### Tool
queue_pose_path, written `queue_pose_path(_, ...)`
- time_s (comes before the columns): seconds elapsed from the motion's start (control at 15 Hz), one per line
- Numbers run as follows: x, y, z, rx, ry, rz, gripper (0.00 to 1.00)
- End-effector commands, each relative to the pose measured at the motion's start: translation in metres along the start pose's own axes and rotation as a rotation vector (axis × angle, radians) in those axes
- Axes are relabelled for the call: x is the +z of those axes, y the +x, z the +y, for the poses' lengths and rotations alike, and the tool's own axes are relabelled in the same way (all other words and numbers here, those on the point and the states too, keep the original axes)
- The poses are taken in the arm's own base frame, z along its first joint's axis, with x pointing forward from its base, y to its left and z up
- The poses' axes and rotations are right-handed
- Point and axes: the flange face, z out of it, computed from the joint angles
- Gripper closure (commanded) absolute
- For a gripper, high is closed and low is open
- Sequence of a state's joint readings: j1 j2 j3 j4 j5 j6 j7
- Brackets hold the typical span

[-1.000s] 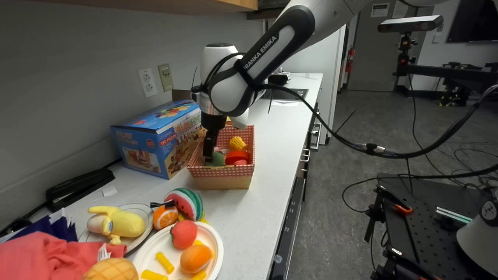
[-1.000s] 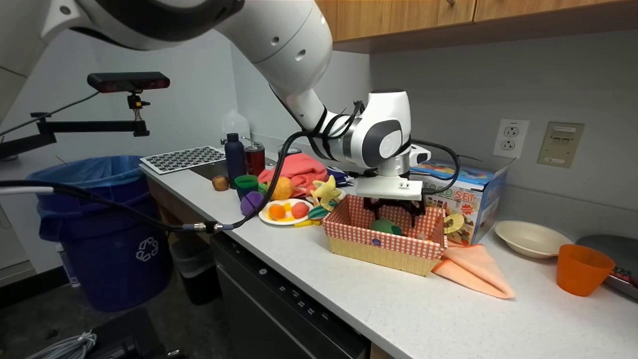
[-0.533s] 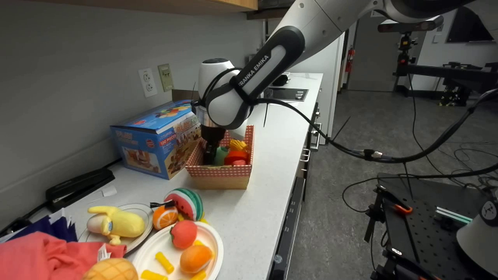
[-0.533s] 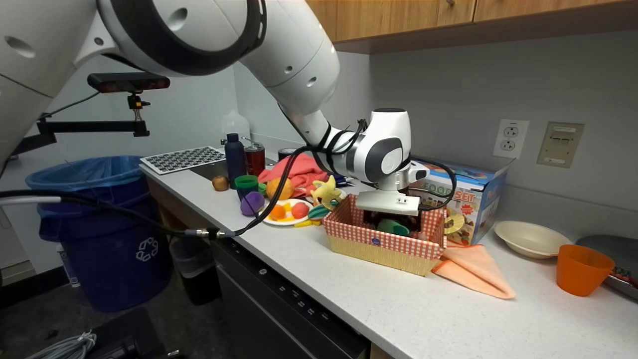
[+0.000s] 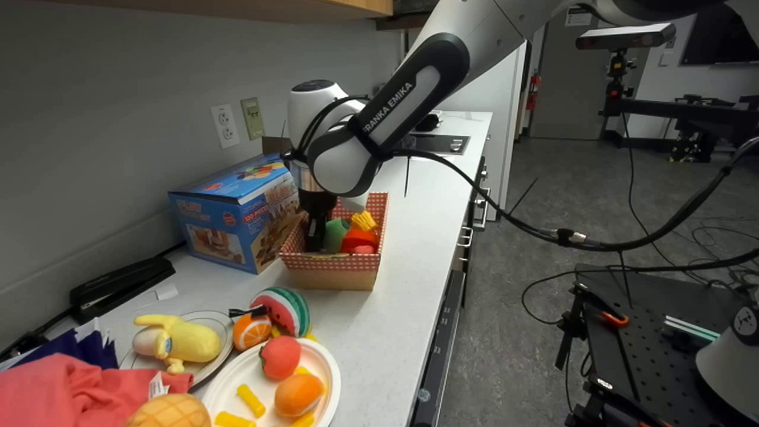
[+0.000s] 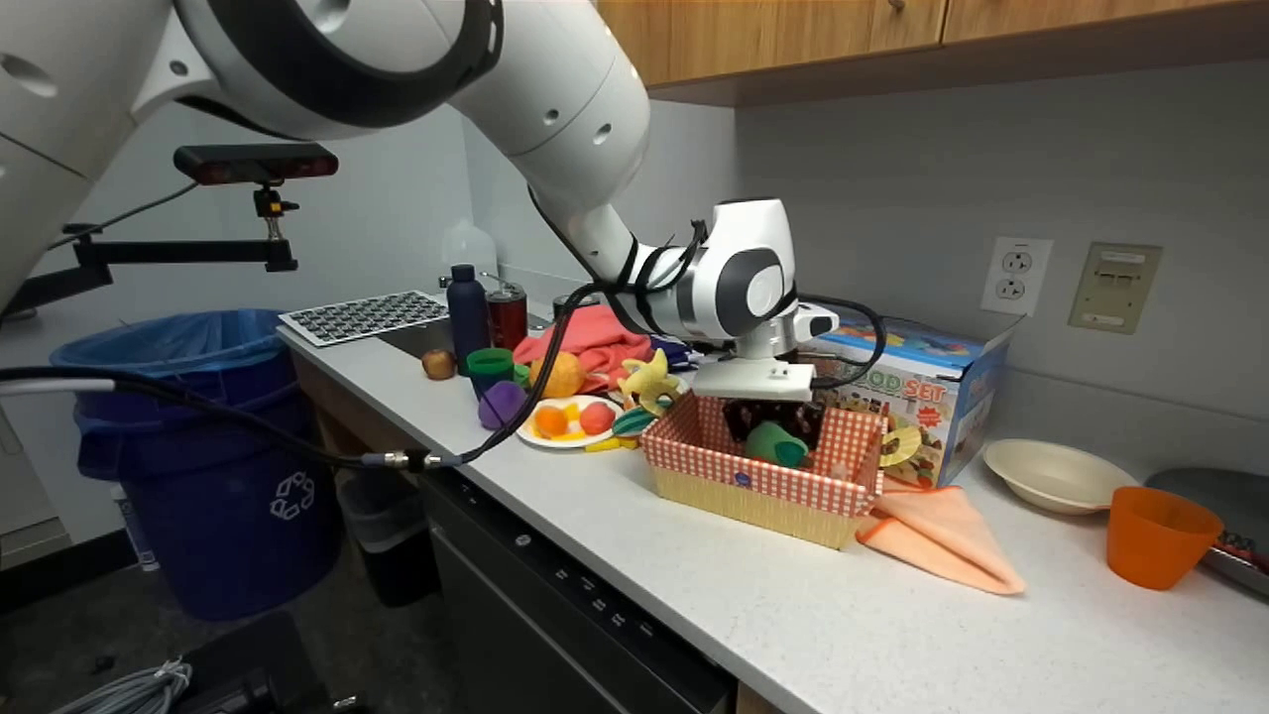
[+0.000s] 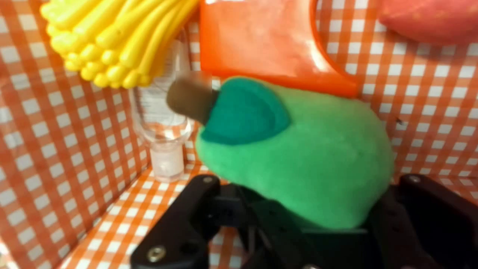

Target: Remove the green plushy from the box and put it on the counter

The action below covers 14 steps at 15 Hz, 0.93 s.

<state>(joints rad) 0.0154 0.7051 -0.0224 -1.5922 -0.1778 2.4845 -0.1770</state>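
Gingham in orange-red and white lined the straw-coloured box (image 6: 753, 514), which stood on the white countertop (image 6: 952, 654) with a blue toy-food carton (image 5: 216, 219) just beside it. Inside the box was the green plush fruit (image 7: 306, 153), topped with a brown stem (image 7: 190, 98) and a teal leaf (image 7: 246, 116). The black Robotiq gripper (image 7: 332, 234) hung with its lower end within the walls, its fingers (image 7: 399, 228) closing beside the lower part of the fruit, though the very tips were hidden. In the wrist view, yellow toy fries (image 7: 123, 41), a glossy orange-red toy container (image 7: 257, 41) and a pinkish-red toy (image 7: 437, 20) showed near the fruit, as did a clear bottle (image 7: 158, 108). In an exterior view, a toy watermelon slice (image 5: 287, 311), a yellow plush banana (image 5: 195, 342) and a white plate (image 5: 333, 373) of toy food lay near the box. In an exterior view, a peach cloth (image 6: 942, 540) lay at the box's end, while a cream bowl (image 6: 1061, 476) and an orange cup (image 6: 1155, 540) stood farther along the countertop.
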Motion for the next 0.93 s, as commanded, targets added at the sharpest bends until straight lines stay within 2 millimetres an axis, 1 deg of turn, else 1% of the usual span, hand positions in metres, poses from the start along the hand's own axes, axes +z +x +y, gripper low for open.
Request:
queue_pose_path(0.0,-0.045,-0.001,-0.026,-0.002,-0.056,-0.070,1.00)
queue_pose_path(0.07,-0.057,-0.001,-0.035,-0.013,-0.062,-0.091,0.98)
queue_pose_path(0.2,-0.078,0.001,-0.049,-0.038,-0.090,-0.119,0.98)
queue_pose_path(0.4,-0.100,0.005,-0.068,-0.096,-0.097,-0.115,0.98)
queue_pose_path(0.53,-0.108,0.011,-0.086,-0.127,-0.087,-0.085,0.98)
queue_pose_path(0.87,-0.111,0.026,-0.135,-0.219,-0.033,-0.031,0.98)
